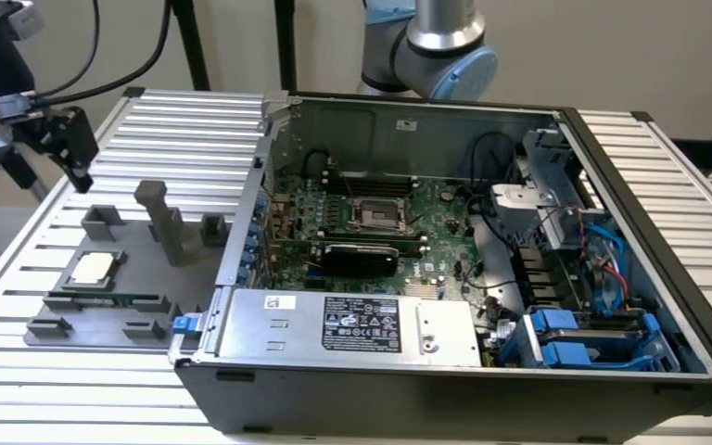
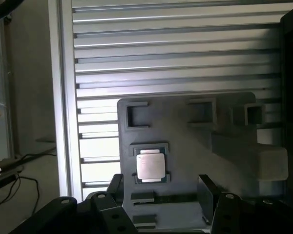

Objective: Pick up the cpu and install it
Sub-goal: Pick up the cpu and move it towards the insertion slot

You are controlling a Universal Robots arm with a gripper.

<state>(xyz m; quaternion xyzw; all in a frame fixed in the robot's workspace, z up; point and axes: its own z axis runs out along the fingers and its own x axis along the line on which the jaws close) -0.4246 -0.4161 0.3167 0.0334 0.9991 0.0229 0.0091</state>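
Since it is square, the cpu [image 2: 150, 165] shows no long axis. It lies flat with its silvery plate facing up, its edges running parallel to the edges of the pocket that frames it. That pocket belongs to a grey fixture tray [image 2: 185, 141], and nothing grips the chip.

In the exterior view, a green memory stick [image 1: 103, 299] lies in the same tray just beside the cpu at 5 o'clock, with its length running across the view. One grey upright post stands on the tray at about 2 o'clock.

The gripper [image 2: 160, 179] hangs over the tray's edge near the cpu. Its two dark fingers [image 2: 116, 187] are spread wide and hold nothing. In the exterior view it sits at about 12 o'clock of the chip, well apart from it.

The tray rests on a slatted aluminium table [image 1: 183, 120]. At 3 o'clock of the tray stands an open computer case [image 1: 653, 185]. Its motherboard [image 1: 443, 209] carries the dark socket [image 1: 378, 213], and a power supply [image 1: 331, 324] sits along the near wall.
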